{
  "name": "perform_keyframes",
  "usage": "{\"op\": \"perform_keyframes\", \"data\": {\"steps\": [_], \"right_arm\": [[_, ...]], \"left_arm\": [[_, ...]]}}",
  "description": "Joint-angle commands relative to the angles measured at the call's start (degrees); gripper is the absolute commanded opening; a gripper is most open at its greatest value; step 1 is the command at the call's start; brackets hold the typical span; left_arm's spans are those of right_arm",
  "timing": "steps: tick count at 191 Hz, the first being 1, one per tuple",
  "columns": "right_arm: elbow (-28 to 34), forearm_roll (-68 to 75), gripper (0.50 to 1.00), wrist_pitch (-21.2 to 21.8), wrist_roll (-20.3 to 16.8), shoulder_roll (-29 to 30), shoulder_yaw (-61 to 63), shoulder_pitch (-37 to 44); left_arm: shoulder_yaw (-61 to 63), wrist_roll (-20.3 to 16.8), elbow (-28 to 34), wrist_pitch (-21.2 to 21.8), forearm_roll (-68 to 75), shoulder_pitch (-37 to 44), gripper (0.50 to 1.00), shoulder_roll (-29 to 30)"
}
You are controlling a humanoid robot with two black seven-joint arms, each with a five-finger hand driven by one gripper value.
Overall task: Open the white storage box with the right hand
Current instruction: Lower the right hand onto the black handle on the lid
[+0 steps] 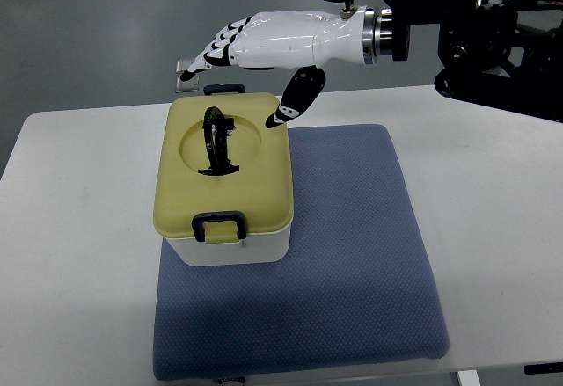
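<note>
A white storage box [236, 247] with a pale yellow lid [224, 171] stands on the left part of a blue mat [352, 254]. A black handle [215, 140] stands upright in the lid's round recess. One dark latch [220, 225] sits at the near edge of the lid, another [222, 89] at the far edge. My right hand [251, 61] hovers over the box's far edge, its fingers [211, 56] stretched out left past the far latch and its thumb [295, 100] pointing down beside the lid's far right corner. It holds nothing. My left arm does not show.
The mat lies on a white table [79, 228] whose far edge runs behind the box. The robot's dark arm [475, 25] reaches in from the upper right, above the table's far right corner.
</note>
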Motion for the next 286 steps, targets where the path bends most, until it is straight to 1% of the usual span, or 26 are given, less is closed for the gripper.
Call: {"op": "perform_keyframes", "data": {"steps": [1,26,80,174,244,286], "right_arm": [[-1.2,-0.6,0.924,0.3,-0.1,1.8,-0.6,0.8],[-2.5,-4.1,0.924,0.6,-0.1,3.6,-0.7,0.9],[-3.5,-6.9,0.924,0.7,-0.1,6.8,-0.8,1.0],[-4.7,-8.5,0.921,0.9,-0.2,8.9,-0.9,3.0],[-8.9,-9.9,0.921,0.9,-0.2,12.8,-2.2,3.5],[-10.9,-12.0,0.921,0.9,-0.2,13.8,-4.8,3.1]], "left_arm": [[0.0,0.0,0.0,0.0,0.0,0.0,1.0,0.0],[0.0,0.0,0.0,0.0,0.0,0.0,1.0,0.0],[0.0,0.0,0.0,0.0,0.0,0.0,1.0,0.0],[0.0,0.0,0.0,0.0,0.0,0.0,1.0,0.0],[0.0,0.0,0.0,0.0,0.0,0.0,1.0,0.0],[0.0,0.0,0.0,0.0,0.0,0.0,1.0,0.0]]}}
